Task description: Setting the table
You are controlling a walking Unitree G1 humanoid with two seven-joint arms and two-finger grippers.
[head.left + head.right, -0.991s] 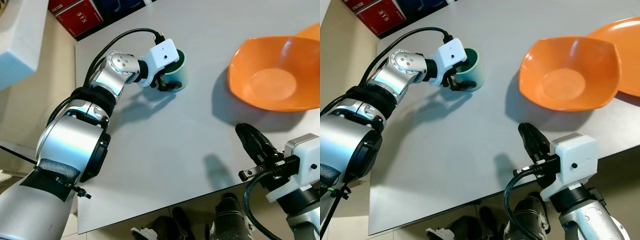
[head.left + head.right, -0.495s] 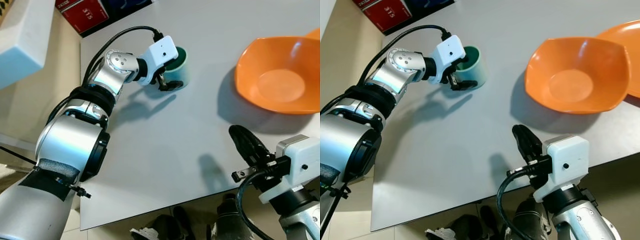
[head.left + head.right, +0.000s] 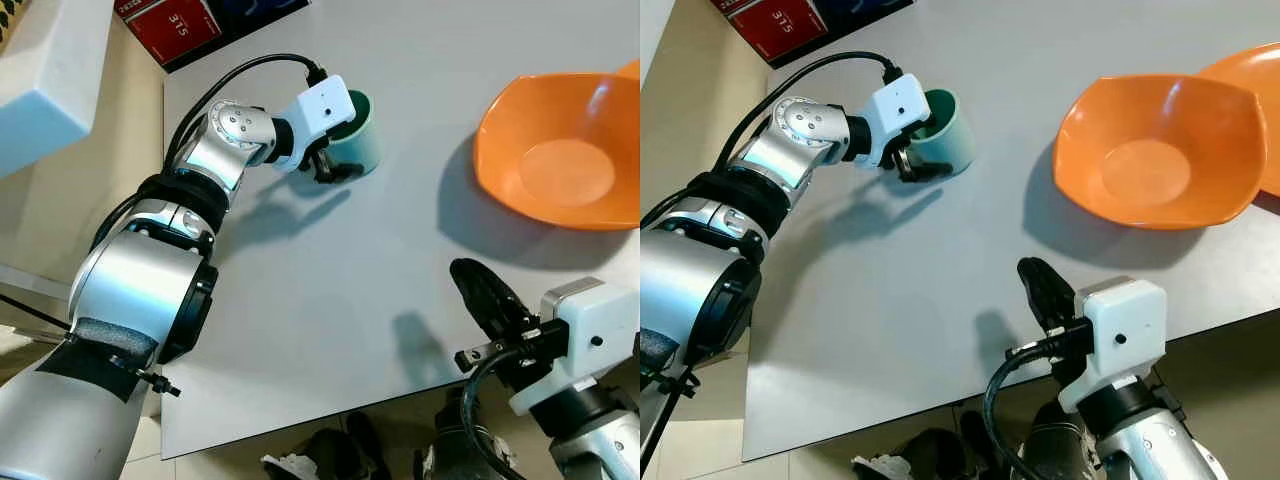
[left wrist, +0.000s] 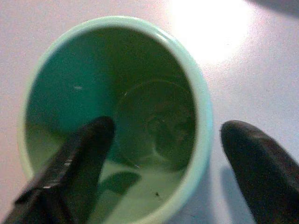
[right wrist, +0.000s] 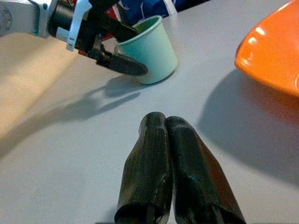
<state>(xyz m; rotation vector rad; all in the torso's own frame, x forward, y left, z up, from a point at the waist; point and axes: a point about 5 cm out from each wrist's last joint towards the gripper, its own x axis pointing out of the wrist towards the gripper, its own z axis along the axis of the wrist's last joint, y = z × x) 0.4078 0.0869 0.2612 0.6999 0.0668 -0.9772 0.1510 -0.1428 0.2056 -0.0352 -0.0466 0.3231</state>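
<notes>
Left gripper [image 4: 163, 163] straddling the wall of the mint-green cup [image 3: 358, 140], one finger [image 4: 74, 163] down inside the bowl of it, the other outside above the table [image 3: 330, 290]; whether the pads actually bite the wall, cannot tell, since a sliver of gap seems to remain on the outer side. Cup upright, standing on the table right at that gripper's tips, with the orange bowl [image 3: 560, 150] well apart across the surface. Right gripper [image 5: 173, 154] low over the near edge, fingers pressed together on nothing, the bowl ahead of its tips and off to one side. Main risk, as a judgement: a thin one-wall pinch, so any lift or drag with a loose hold likely to let the cup pivot, tip or slide off. Also possible: a sideways pull before closing fully, toppling the cup. Further hazard: a sweep toward the bowl's rim, knocking the two together.
</notes>
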